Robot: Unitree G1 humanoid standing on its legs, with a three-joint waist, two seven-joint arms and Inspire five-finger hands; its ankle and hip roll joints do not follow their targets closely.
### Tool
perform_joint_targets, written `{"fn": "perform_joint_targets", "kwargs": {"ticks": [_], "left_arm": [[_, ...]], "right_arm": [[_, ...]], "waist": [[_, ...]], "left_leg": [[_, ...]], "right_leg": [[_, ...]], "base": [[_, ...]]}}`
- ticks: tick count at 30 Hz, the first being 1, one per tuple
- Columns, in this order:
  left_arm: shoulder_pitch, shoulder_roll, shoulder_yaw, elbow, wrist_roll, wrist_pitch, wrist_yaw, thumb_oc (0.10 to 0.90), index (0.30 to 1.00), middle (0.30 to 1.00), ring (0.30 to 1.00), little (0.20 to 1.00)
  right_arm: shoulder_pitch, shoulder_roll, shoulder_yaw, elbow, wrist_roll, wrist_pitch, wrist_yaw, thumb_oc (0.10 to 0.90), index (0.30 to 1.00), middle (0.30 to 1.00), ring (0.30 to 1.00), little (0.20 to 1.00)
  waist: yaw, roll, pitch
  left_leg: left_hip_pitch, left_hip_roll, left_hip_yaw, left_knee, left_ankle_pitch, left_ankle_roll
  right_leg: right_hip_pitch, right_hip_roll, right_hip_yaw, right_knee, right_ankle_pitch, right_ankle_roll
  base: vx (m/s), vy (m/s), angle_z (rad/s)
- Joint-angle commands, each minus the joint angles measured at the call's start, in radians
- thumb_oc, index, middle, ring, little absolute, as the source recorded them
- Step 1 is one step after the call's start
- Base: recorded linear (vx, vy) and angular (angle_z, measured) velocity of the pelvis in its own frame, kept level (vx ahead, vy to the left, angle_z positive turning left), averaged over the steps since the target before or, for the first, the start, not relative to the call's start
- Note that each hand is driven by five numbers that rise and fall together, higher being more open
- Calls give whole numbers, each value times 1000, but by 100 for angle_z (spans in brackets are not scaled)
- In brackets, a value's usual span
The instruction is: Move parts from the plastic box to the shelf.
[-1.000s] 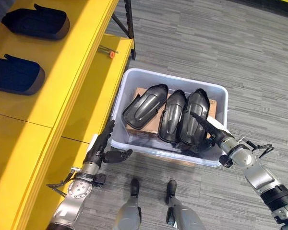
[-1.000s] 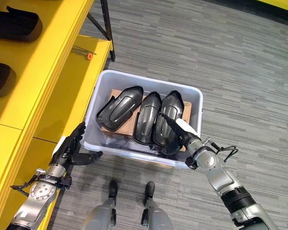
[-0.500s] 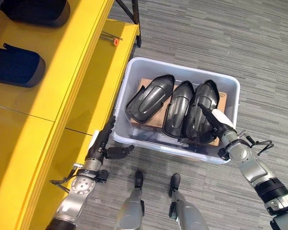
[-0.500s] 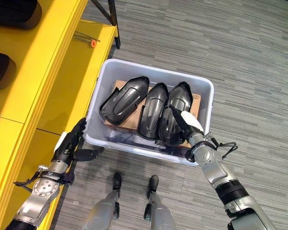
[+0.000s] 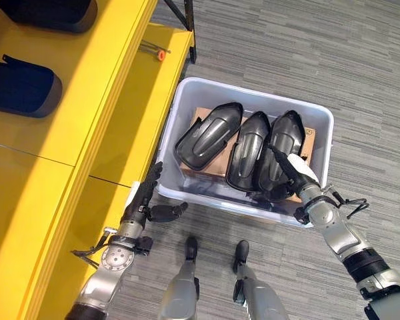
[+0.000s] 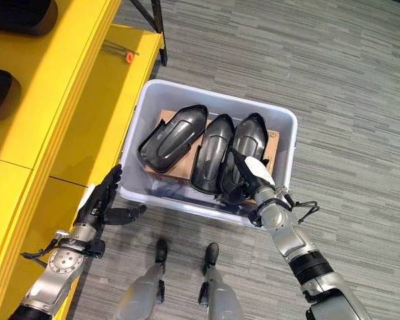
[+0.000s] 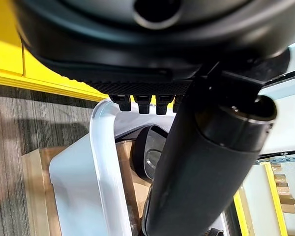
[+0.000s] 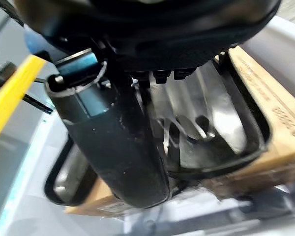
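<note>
Three glossy black parts [image 5: 245, 155] lie side by side on brown cardboard [image 5: 200, 117] inside the pale plastic box [image 5: 323, 117] on the grey floor [image 5: 307, 47]; each is long, shell-shaped and hollow, with a raised rim. In the left eye view the right hand [image 5: 295, 175] reaches over the box's near wall with straight fingers lying on the rightmost part [image 5: 280, 150], grasping nothing. The right eye view shows the left hand [image 6: 101, 205] outside the box's near left corner, fingers straight and thumb spread, beside the yellow shelf [image 6: 87, 100], where two dark parts [image 5: 23, 87] already rest. The left wrist view shows the box's white rim [image 7: 105, 162] and one part's rounded end [image 7: 150, 152]. The right wrist view shows the shiny hollow of a part [image 8: 211, 132] just beyond the thumb [image 8: 113, 142].
</note>
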Motion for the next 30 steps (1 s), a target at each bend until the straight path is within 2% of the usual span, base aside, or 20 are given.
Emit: {"fn": "perform_joint_targets", "kwargs": {"ticks": [1,14,17,18,27,28,29,30], "left_arm": [[-25,23,8,-87,-13,-89,34,900,1000,1000,1000,1000],[-54,21,-11,-84,-19,-87,73,900,1000,1000,1000,1000],[-74,22,-23,-85,-25,-93,89,900,1000,1000,1000,1000],[-91,20,-26,-85,-26,-92,99,900,1000,1000,1000,1000],[-106,11,-27,-113,-19,-83,131,900,1000,1000,1000,1000],[-105,9,-27,-115,-17,-81,134,900,1000,1000,1000,1000],[-109,5,-30,-122,-15,-81,143,900,1000,1000,1000,1000],[-109,5,-30,-123,-15,-81,143,900,1000,1000,1000,1000]], "right_arm": [[-90,-48,6,-38,-52,-36,-87,900,1000,1000,1000,1000],[-132,-30,21,13,-54,-11,-134,900,1000,1000,1000,1000],[-168,-13,32,48,-38,-9,-160,900,1000,1000,1000,1000],[-176,-3,35,38,-32,-9,-163,900,1000,1000,1000,1000],[-211,17,44,85,-53,6,-203,900,1000,1000,1000,1000],[-218,17,42,96,-54,10,-211,900,1000,1000,1000,1000],[-234,22,47,138,-64,22,-231,900,1000,1000,1000,1000],[-236,22,48,139,-63,21,-232,900,1000,1000,1000,1000]], "waist": [[-1,-16,-54],[-2,-1,0],[-3,5,31],[-8,6,47],[-13,27,48],[-13,30,49],[-11,39,59],[-11,39,58]], "left_leg": [[-40,59,-56,28,-15,-40],[-114,65,-62,62,-10,-38],[-175,60,-66,141,-30,-34],[-225,56,-75,206,-54,-30],[-422,39,-119,472,-165,-21],[-440,37,-123,502,-179,-17],[-486,29,-137,592,-216,-9],[-491,29,-137,598,-219,-9]], "right_leg": [[-45,-143,47,81,-34,129],[-118,-140,50,125,-36,121],[-167,-141,52,191,-54,112],[-203,-141,54,243,-70,107],[-372,-151,63,507,-179,88],[-390,-150,67,543,-198,85],[-439,-153,78,638,-236,75],[-444,-153,79,643,-239,75]], "base": [[0,0,0],[-19,-2,1],[-108,-13,2],[-110,-24,6],[-39,-12,13],[-31,8,9],[-21,7,8],[-24,11,6]]}}
